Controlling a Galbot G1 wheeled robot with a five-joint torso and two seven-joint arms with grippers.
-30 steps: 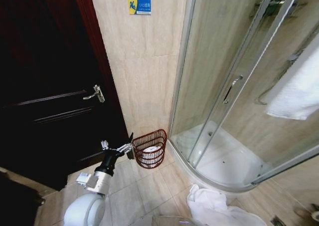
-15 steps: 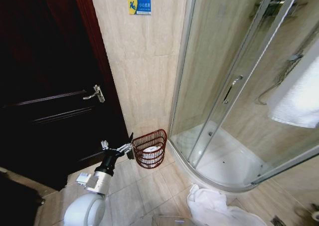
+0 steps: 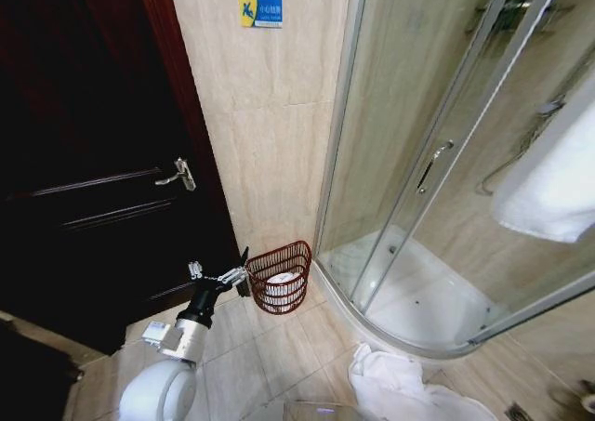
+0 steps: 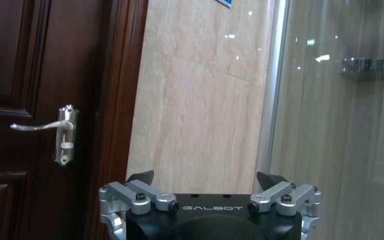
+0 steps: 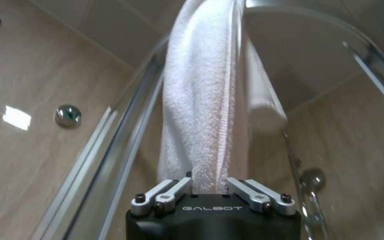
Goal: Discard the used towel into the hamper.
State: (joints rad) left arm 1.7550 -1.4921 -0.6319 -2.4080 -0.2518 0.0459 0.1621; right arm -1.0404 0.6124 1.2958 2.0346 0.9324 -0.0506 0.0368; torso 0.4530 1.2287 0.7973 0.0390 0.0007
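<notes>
Gripping the white towel [image 5: 202, 100] draped over the shower enclosure [image 3: 437, 161], right gripper [image 5: 209, 186] jaws clamped on its hanging end, left gripper [image 3: 244, 265] jaws apart just beside the hamper [image 3: 279, 277] on the floor by the wall.

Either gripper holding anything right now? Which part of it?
The right gripper is shut on the white towel, pinching a bunched fold at its end. The left gripper is open and holds nothing, beside the hamper.

Dim, warm light — glare spots on glass, perhaps blurred towel [image 5: 202, 100].
</notes>
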